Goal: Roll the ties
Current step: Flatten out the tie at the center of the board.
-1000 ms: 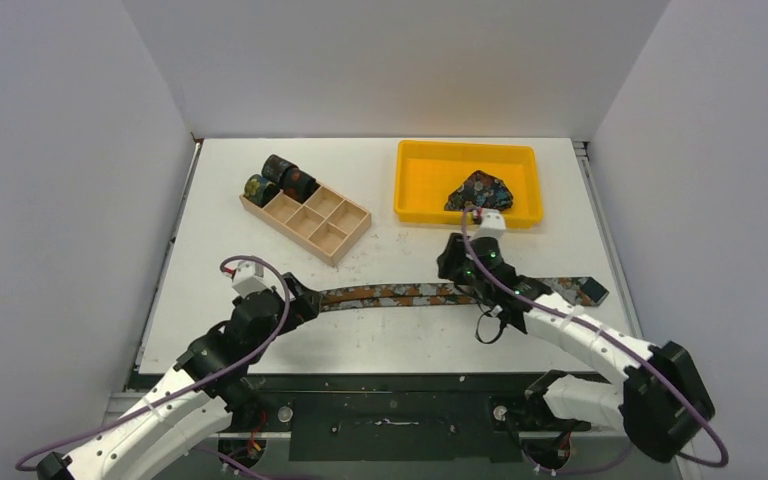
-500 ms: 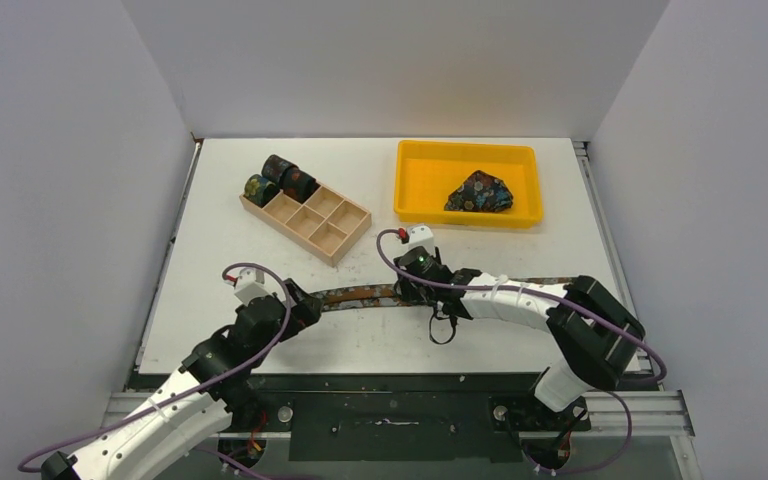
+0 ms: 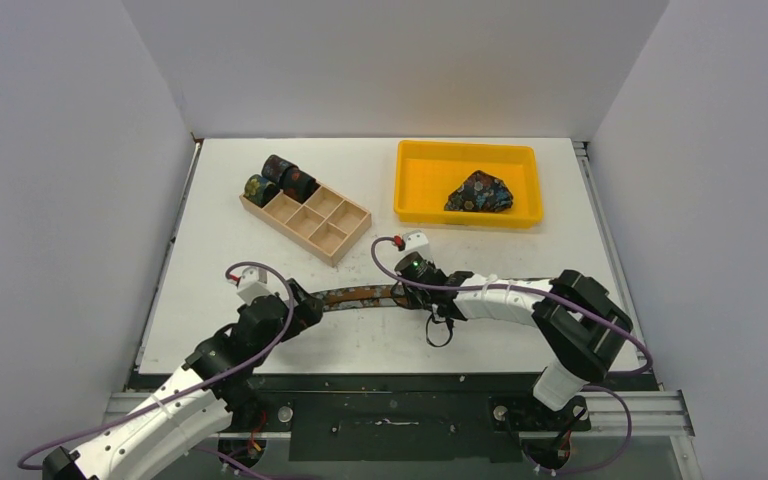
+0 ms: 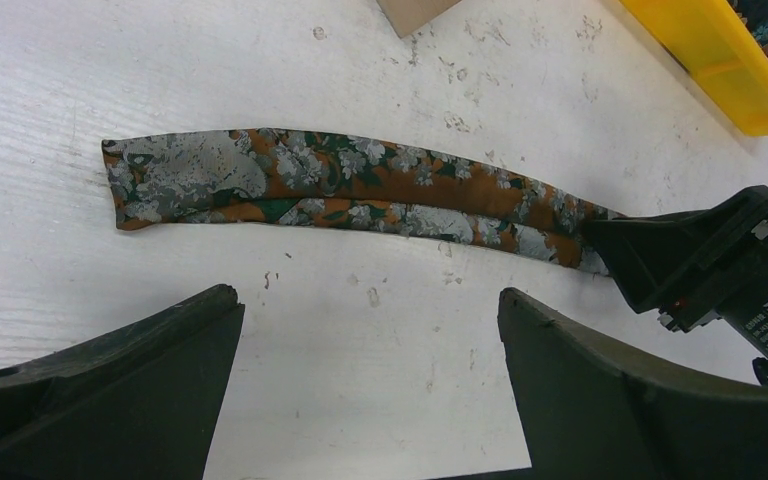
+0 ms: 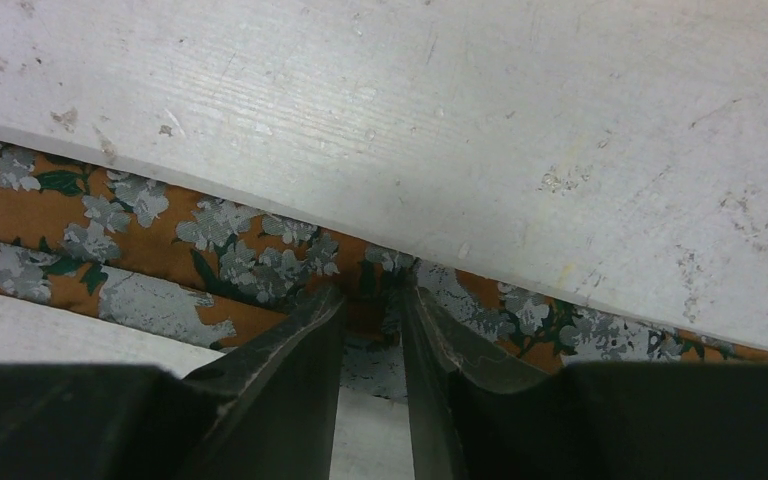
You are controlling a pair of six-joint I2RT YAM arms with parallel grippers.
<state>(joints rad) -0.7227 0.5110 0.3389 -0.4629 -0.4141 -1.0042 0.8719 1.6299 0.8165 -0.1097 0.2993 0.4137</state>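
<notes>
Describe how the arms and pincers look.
The left arm and right arm have white links and black joints, each with a purple cable. The left pincer and right pincer have dark wedge-shaped fingers. A green light marks the right wrist.

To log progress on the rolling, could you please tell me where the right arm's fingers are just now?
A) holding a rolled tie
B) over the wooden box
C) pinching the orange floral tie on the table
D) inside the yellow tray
C: in the right wrist view the right fingers pinch the orange floral tie between their tips, where it lies flat on the table.
</notes>
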